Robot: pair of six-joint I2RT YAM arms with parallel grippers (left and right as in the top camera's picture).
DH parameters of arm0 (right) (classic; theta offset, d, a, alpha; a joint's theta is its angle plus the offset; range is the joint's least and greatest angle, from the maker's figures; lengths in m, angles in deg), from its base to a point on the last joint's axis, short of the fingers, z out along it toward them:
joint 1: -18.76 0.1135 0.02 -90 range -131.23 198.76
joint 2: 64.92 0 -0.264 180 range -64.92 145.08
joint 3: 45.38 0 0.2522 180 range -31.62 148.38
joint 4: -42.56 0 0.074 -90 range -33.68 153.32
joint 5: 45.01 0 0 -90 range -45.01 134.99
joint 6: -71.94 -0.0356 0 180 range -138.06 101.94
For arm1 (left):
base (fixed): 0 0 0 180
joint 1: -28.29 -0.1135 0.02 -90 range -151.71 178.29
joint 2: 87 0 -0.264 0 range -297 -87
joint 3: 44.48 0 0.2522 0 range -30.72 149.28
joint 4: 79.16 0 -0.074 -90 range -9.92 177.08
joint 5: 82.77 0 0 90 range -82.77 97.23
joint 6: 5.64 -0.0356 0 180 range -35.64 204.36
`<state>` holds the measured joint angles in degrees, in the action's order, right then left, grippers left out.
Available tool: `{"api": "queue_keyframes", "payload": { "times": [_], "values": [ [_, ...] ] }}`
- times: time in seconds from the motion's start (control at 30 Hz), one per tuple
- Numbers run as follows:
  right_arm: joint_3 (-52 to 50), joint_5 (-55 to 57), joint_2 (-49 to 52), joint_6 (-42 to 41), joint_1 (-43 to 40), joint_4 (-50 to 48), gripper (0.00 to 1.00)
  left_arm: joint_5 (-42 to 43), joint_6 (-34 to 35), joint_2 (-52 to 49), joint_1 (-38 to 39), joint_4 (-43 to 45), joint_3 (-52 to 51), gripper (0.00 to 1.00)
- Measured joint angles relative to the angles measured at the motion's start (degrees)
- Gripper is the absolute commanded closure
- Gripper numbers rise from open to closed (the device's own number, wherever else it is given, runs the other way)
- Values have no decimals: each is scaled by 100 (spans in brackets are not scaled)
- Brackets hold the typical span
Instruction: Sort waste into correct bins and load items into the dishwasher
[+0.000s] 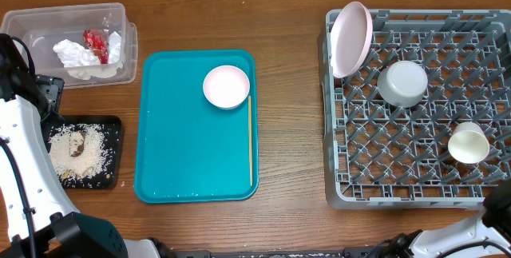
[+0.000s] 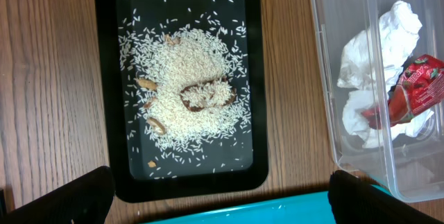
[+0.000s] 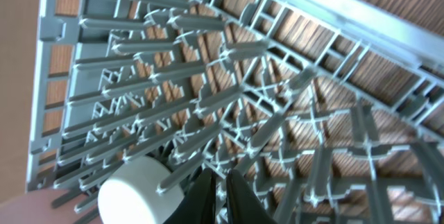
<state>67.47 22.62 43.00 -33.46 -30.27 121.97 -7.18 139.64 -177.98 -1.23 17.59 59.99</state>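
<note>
Currently the right gripper [image 3: 222, 177] is closed on nothing, close over the pegs of the dish rack [image 1: 415, 198], near the cup [image 3: 135, 189]. Risk: a sideways exit may snag a peg or tip the cup. The left gripper [image 2: 222, 196] hangs fully open and empty over the black tray [image 2: 104, 78] of rice [image 2: 187, 78]. One small round dish [image 1: 226, 86] and a chopstick [image 1: 250, 138] lie on the teal tray [image 1: 184, 154]; the thin stick may slip from a grasp

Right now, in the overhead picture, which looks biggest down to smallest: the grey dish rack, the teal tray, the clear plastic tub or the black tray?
Biggest first:
grey plastic dish rack
teal rectangular tray
clear plastic tub
shallow black tray
</note>
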Motion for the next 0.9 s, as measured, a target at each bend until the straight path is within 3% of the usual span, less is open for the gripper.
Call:
{"api": "queue_keyframes", "payload": {
  "times": [0.33, 0.63, 0.7, 0.77, 0.9],
  "values": [
    [2, -238, -1598, -365, 485, 802, 83, 0, 0, 0, 0, 0, 0, 0],
    [42, 120, -2645, -461, 1860, 1952, 79, 0, 0, 0, 0, 0, 0, 0],
    [-125, 573, -2640, -706, 2232, 1971, 75, 0, 0, 0, 0, 0, 0, 0],
    [-400, 1082, -2634, -1082, 2496, 1961, 61, 0, 0, 0, 0, 0, 0, 0],
    [-1093, 1832, -2599, -1956, 2719, 1644, 51, 0, 0, 0, 0, 2, 0, 0]
  ]
}}
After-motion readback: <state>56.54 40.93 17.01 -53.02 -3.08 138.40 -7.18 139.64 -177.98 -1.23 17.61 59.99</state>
